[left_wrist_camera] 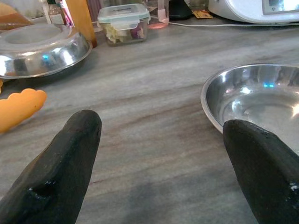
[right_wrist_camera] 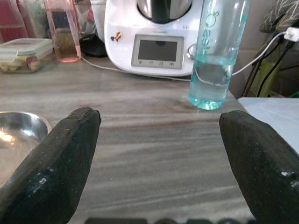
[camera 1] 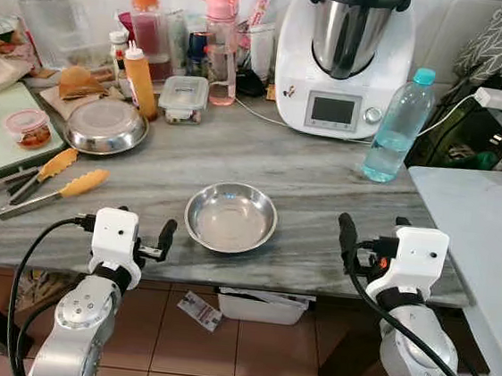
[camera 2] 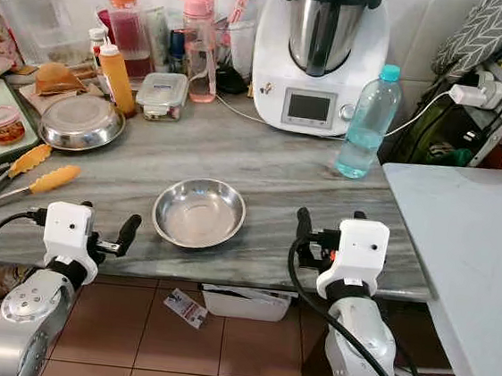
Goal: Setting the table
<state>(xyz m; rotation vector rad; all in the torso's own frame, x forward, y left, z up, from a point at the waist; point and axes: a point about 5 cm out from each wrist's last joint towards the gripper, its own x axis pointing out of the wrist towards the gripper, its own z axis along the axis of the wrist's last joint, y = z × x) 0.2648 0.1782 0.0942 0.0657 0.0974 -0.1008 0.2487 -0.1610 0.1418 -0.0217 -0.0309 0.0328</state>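
Observation:
An empty steel bowl [camera 1: 230,217] sits on the grey marble counter [camera 1: 314,181], near its front edge. My left gripper [camera 1: 143,228] hovers at that edge just left of the bowl, open, with nothing between its fingers [left_wrist_camera: 60,163]; the bowl's rim [left_wrist_camera: 219,88] lies close to its inner finger. My right gripper [camera 1: 374,230] is held right of the bowl at the same edge, open and empty. It faces a clear water bottle with a teal cap [right_wrist_camera: 215,56] and a white kitchen machine [right_wrist_camera: 156,37].
Orange-tipped tongs [camera 1: 53,187] and a covered steel dish [camera 1: 105,126] lie at the left. Bottles, an orange sauce bottle [camera 1: 140,78] and a lidded food box [camera 1: 184,98] crowd the back. A white table [camera 1: 489,231] adjoins the counter's right end.

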